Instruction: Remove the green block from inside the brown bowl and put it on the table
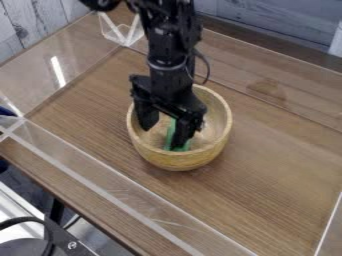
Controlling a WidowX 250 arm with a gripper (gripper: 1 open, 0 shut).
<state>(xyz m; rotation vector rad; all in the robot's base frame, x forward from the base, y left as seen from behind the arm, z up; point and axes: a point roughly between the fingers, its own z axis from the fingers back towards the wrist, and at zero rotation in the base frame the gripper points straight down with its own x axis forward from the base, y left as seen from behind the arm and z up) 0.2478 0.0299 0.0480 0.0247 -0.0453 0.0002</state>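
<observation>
The brown bowl (211,143) sits near the middle of the wood-grain table (94,120). Inside it lies the green block (177,141), leaning against the near inner wall and partly hidden by the black fingers. My gripper (170,124) points straight down into the bowl, open, with the right finger over the block and the left finger off to its left. I cannot tell whether the fingers touch the block.
Low clear acrylic walls (80,185) edge the table on the near and left sides. A folded clear piece (123,33) stands at the back behind the arm. Bare wood lies to the right (287,150) and left of the bowl.
</observation>
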